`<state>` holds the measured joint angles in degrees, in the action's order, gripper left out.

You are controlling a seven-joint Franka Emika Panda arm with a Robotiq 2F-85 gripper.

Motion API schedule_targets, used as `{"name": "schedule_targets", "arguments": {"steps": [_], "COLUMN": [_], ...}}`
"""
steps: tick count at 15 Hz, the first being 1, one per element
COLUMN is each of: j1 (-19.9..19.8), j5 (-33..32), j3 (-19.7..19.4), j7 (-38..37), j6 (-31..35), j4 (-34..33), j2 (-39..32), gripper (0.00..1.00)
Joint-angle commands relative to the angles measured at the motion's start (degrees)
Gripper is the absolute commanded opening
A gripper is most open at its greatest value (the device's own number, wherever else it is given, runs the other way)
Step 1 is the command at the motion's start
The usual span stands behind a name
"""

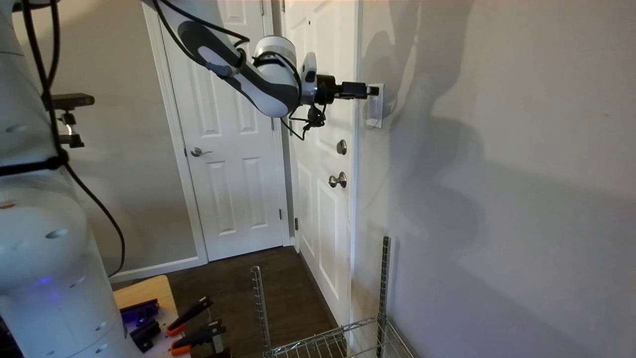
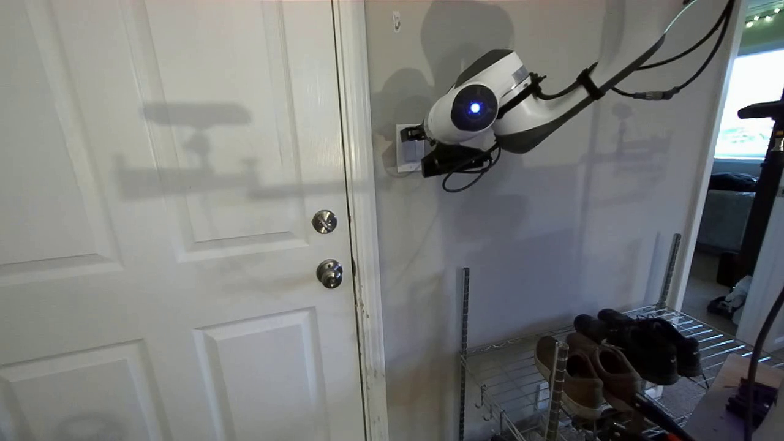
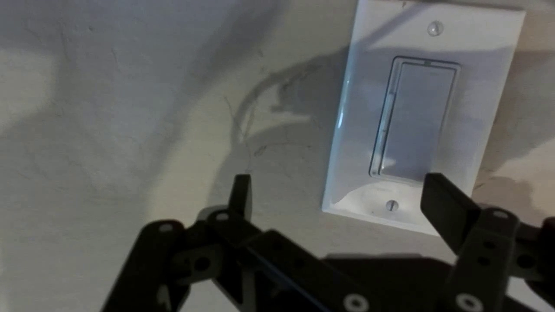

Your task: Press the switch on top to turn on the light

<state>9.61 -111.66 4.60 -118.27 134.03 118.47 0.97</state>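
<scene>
The switch (image 3: 414,121) is a white upright plate with a tall rectangular rocker and a screw above and below it. It sits on the wall and also shows in both exterior views (image 1: 375,113) (image 2: 408,158). My gripper (image 3: 342,199) is open and empty, its two black fingers spread wide. In the wrist view the right finger overlaps the plate and the rocker's end corner, and the left finger is over bare wall. In an exterior view a fingertip (image 1: 372,91) is at the plate's upper part. I cannot tell whether it touches.
A white door (image 2: 184,257) with a knob (image 2: 329,274) and a deadbolt (image 2: 324,222) stands beside the switch. Below is a wire shelf (image 2: 508,367) with upright posts and several shoes (image 2: 582,373). A small table (image 1: 149,288) with clamps (image 1: 198,335) stands by the robot's base.
</scene>
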Motion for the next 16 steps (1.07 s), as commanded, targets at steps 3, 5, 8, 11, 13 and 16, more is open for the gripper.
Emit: {"name": "schedule_targets", "arguments": {"steps": [3,5,8,11,13,16], "j1": [-2.00,-2.41,-2.76,-2.99,-3.07,-2.99], "j5": [-1.34,-0.85,-1.17,-1.23,-1.06,-1.47], "j3": [0.20,0.11,-0.02,-0.06,-0.09,0.03], "j7": [-0.33,0.35,0.41,-0.19,0.00,-0.18], "j6": [2.09,2.44,2.98,3.06,3.02,3.24], "j4": [-2.39,-2.95,-3.72,-3.54,-3.34,-3.61], "j2": [-1.58,-1.97,-2.55,-2.76,-2.85,-2.59], "gripper": [1.00,1.00,1.00,1.00,1.00,1.00]}}
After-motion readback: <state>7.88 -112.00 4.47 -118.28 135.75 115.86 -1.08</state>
